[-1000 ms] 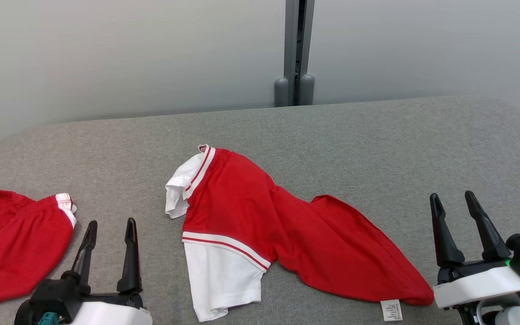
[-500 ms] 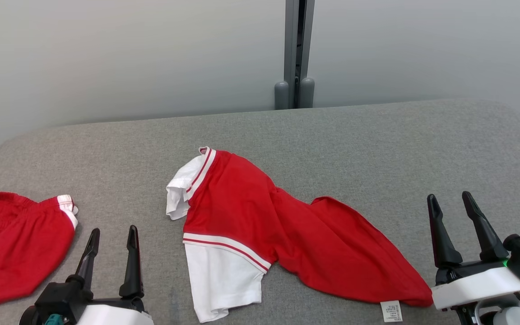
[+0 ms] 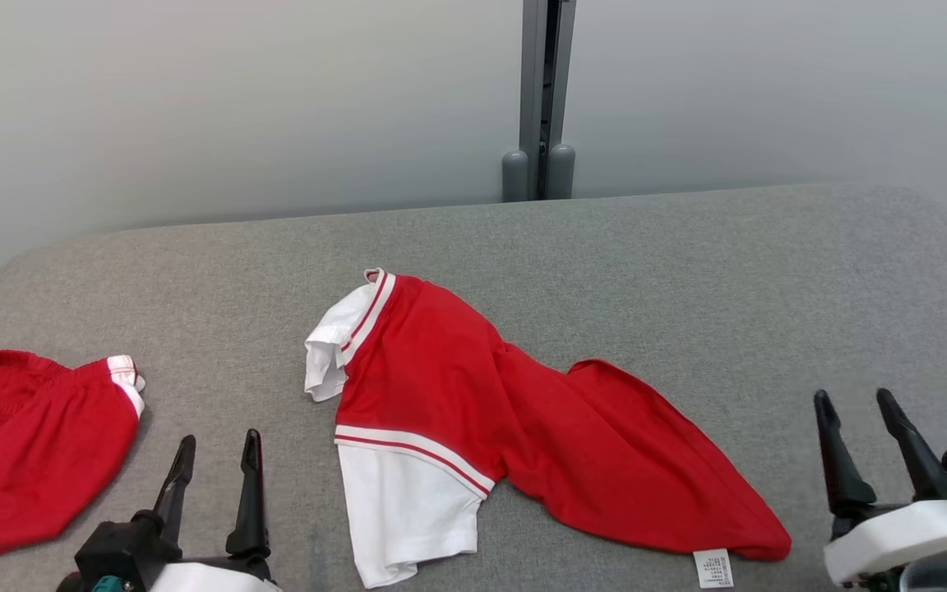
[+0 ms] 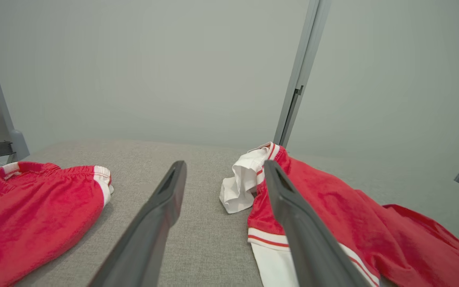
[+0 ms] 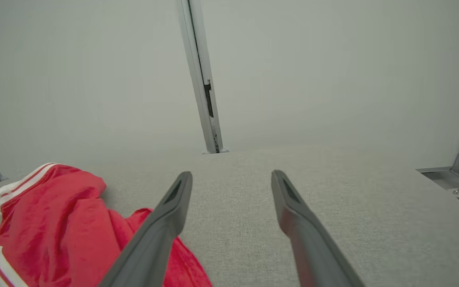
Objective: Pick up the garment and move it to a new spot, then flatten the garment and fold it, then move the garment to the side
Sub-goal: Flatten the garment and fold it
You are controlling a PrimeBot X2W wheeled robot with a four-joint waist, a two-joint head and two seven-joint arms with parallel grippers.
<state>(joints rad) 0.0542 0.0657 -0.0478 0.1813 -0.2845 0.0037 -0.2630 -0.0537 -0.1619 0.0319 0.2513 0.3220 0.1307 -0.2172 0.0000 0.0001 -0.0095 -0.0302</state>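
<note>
The garment point(image 3: 457, 395), a red shirt with white sleeves and red-and-white trim, lies crumpled across the middle of the grey padded table point(image 3: 687, 271), with a white label at its lower right hem. My left gripper point(image 3: 220, 437) is open near the front edge, left of the white sleeve and touching nothing. My right gripper point(image 3: 852, 396) is open to the right of the red hem, also empty. In the left wrist view the garment point(image 4: 317, 199) lies beyond and right of my open left gripper point(image 4: 224, 163). Low and left of my open right gripper point(image 5: 232, 173) in the right wrist view lies the garment point(image 5: 54, 207).
A second red piece of clothing point(image 3: 21, 444) with white trim lies at the table's left end, also seen as the red cloth point(image 4: 34, 215). A grey post point(image 3: 539, 99) stands against the pale wall behind the table. Bare padding stretches across the back and right.
Both grippers have drawn back toward the bottom of the head view, the right one also shifting rightward. The garment lies as before, and both grippers stay open.
</note>
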